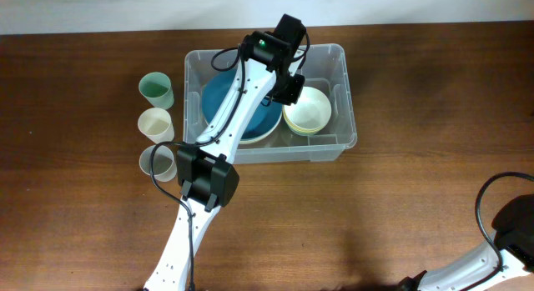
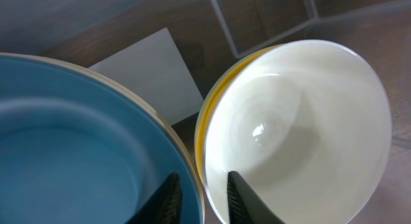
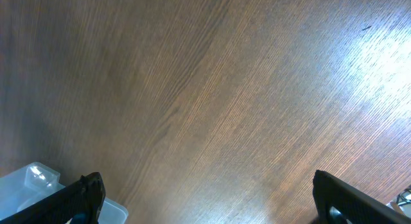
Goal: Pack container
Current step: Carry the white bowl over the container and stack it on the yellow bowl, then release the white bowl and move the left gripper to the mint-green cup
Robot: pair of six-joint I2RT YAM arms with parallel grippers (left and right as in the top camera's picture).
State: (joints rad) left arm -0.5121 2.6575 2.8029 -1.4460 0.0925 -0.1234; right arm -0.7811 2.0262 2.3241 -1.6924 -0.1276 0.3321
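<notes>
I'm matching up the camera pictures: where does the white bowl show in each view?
Overhead: white bowl in the right half of the container, beside the blue dish.
Left wrist: white bowl fills the picture's right side.
Right wrist: not in it.
Shared landmark: the container, in the overhead and left wrist views only.

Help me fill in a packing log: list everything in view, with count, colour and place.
table: 1, brown wood, under everything
container: 1, clear, far middle of table
label: 1, white, container's base
blue bowl: 1, container's left, nested in cream bowl
white bowl: 1, container's right, nested in yellow bowl
green cup, cream cup, grey cup: 3, column left of container
left gripper: 1, black, slightly open, above bowls' neighbouring rims
right gripper: 1, black, open, over bare table
</notes>
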